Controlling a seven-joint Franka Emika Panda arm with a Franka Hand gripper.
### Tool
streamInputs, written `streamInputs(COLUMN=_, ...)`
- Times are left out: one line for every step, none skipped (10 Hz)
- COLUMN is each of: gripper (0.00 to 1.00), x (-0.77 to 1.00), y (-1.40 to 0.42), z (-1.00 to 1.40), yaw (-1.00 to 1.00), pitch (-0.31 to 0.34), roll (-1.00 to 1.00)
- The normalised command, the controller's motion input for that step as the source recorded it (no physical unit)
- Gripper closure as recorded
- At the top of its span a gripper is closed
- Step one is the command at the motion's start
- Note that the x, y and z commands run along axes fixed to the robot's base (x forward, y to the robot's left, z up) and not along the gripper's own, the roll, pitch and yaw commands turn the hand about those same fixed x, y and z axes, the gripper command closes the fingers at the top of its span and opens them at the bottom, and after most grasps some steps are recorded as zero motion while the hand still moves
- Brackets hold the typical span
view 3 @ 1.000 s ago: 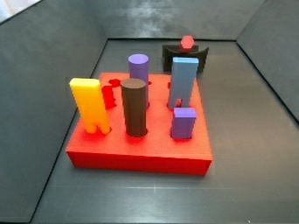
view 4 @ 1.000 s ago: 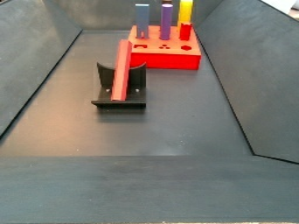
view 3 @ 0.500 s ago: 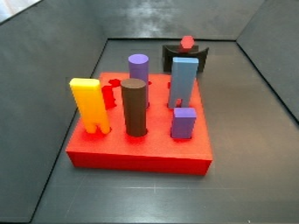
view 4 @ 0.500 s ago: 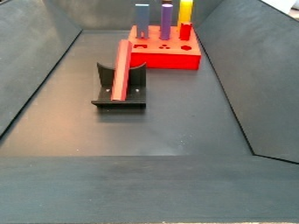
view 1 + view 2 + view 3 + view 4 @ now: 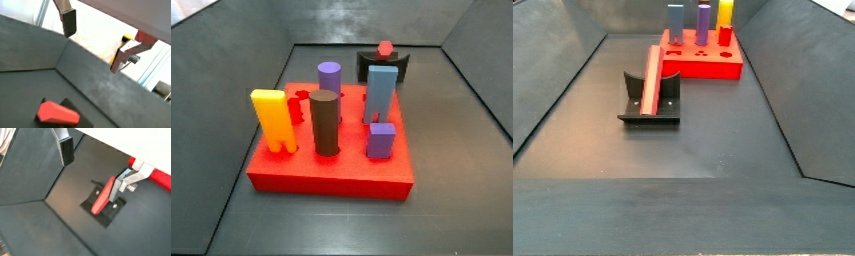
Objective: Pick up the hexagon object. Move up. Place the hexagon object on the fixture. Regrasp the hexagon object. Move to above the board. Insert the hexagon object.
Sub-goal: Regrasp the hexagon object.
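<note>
The hexagon object (image 5: 651, 77) lies tilted on the fixture (image 5: 649, 112), its low end near the fixture's front and its high end leaning toward the board (image 5: 704, 66). In a side view its red tip (image 5: 385, 47) shows above the fixture (image 5: 385, 66) at the far end, behind the board (image 5: 331, 178). In a wrist view the rod (image 5: 101, 200) rests on the fixture (image 5: 105, 212) seen from above; in a wrist view its hexagonal end (image 5: 57, 113) and long sides show low in the picture.

The gripper (image 5: 95, 162) is up above the floor, not in either side view. Its jaws stand spread wide with nothing between them; one dark pad (image 5: 66, 152) and the opposite silver finger (image 5: 130, 179) are well apart, clear of the rod. Same spread in a wrist view, gripper (image 5: 100, 39).

The board carries a yellow piece (image 5: 273, 120), dark brown peg (image 5: 326, 123), blue peg (image 5: 381, 93), purple round peg (image 5: 329, 77), small purple block (image 5: 381, 140) and a short red peg (image 5: 297, 106). It sits far from the fixture's near end, just past it in the grey bin (image 5: 714, 150).
</note>
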Motion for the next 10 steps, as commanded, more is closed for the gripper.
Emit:
streamInputs(gripper=0.0, x=0.1, y=-0.05, z=-0.01, yaw=0.21, pitch=0.173, roll=0.74)
streamInputs(gripper=0.0, x=0.1, y=-0.05, z=0.0, yaw=0.22, pitch=0.132, roll=0.48)
streamInputs(gripper=0.0, x=0.09, y=-0.04, z=0.0, yaw=0.23, pitch=0.086, roll=0.29)
streamInputs(gripper=0.0, x=0.08, y=-0.04, z=0.0, yaw=0.22, pitch=0.053, roll=0.22)
streamInputs(gripper=0.0, x=0.08, y=-0.04, z=0.0, yaw=0.2, pitch=0.014, roll=0.18)
streamInputs(gripper=0.0, x=0.03, y=0.05, z=-1.0, yaw=0.32, pitch=0.052, roll=0.17)
streamInputs(gripper=0.0, x=0.04, y=0.05, z=-1.0, yaw=0.28, pitch=0.033, roll=0.16)
streamInputs(gripper=0.0, x=0.05, y=0.04, z=-1.0, yaw=0.26, pitch=0.002, roll=0.15)
streamInputs(gripper=0.0, x=0.07, y=0.04, z=-1.0, yaw=0.19, pitch=-0.084, roll=0.12)
streamInputs(gripper=0.0, x=0.07, y=0.03, z=-1.0, yaw=0.17, pitch=-0.113, roll=0.11)
